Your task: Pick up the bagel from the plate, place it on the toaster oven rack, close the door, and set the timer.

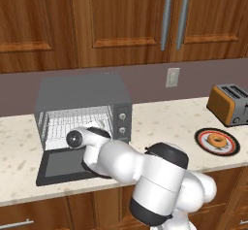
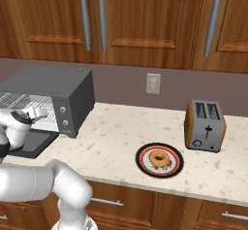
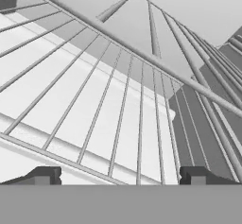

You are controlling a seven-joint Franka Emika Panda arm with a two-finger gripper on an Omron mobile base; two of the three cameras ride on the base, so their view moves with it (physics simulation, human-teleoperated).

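The bagel (image 1: 216, 139) (image 2: 159, 158) lies on the red-rimmed plate (image 1: 199, 138) (image 2: 141, 157), far to the right of the arm. The dark grey toaster oven (image 1: 82, 90) (image 2: 53, 86) stands with its door (image 1: 60, 165) (image 2: 34, 144) folded down flat on the counter. My hand reaches into the cavity, just over the silvery wire rack (image 1: 63, 122) (image 2: 17, 100) (image 3: 94, 100). In the hand view my gripper (image 3: 120, 176) is open, its two tips wide apart with nothing between them, close above the rack wires.
An orange slot toaster (image 1: 230, 104) (image 2: 205, 125) stands at the back right, behind the plate. The oven's two knobs (image 1: 122, 122) (image 2: 63, 116) sit on its right panel. A wall outlet (image 1: 172, 77) (image 2: 153, 83) is above the counter; wooden cabinets hang overhead.
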